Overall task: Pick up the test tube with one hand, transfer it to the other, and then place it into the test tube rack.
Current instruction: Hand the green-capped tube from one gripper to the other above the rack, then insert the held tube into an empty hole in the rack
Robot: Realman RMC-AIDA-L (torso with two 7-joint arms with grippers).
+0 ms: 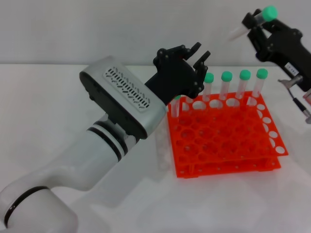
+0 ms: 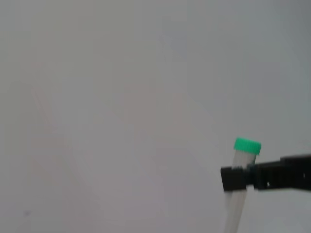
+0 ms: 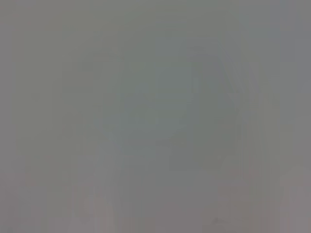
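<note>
- Green-capped, the test tube (image 1: pixel 252 23) sits pinched in the right gripper (image 1: pixel 257 26), raised above and beyond the test tube rack's (image 1: pixel 228 145) far right corner; its long axis tilts, cap up and clear end towards the left gripper (image 1: pixel 192 56), which hangs empty with fingers barely apart over the rack's far left edge.
- Left wrist view: black jaws clamp the tube just under its cap.
- Right wrist view: nothing readable.

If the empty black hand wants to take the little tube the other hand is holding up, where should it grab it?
Probably the clear body below the cap. The right gripper pinches the test tube just under its green cap, so only the slanted lower part, pointing toward the empty left gripper, is free. Coming from that side, above the test tube rack, looks best.
</note>
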